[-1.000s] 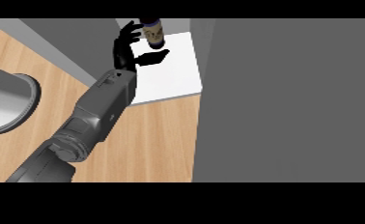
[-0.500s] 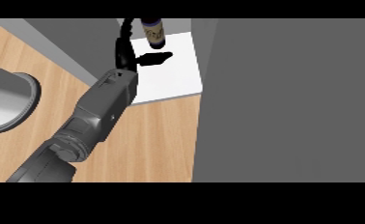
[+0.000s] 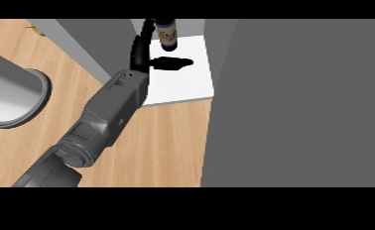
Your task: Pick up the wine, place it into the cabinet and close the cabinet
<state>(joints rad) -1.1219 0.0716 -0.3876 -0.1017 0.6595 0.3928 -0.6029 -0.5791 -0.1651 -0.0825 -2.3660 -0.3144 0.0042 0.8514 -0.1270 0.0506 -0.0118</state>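
Wine bottle on the white cabinet shelf, beside an open grey door.

Wine (image 3: 167, 31): dark bottle with a pale label and a purplish band above it, seen from steeply above, standing roughly upright at the far back of the shelf, close to the view's top edge. Cabinet (image 3: 184, 83): white floor panel set between grey walls, front edge meeting the wooden counter, bottle near its rear left corner. Cabinet door (image 3: 293, 105): wide grey panel filling the right of the view, swung open, not closed over the shelf.
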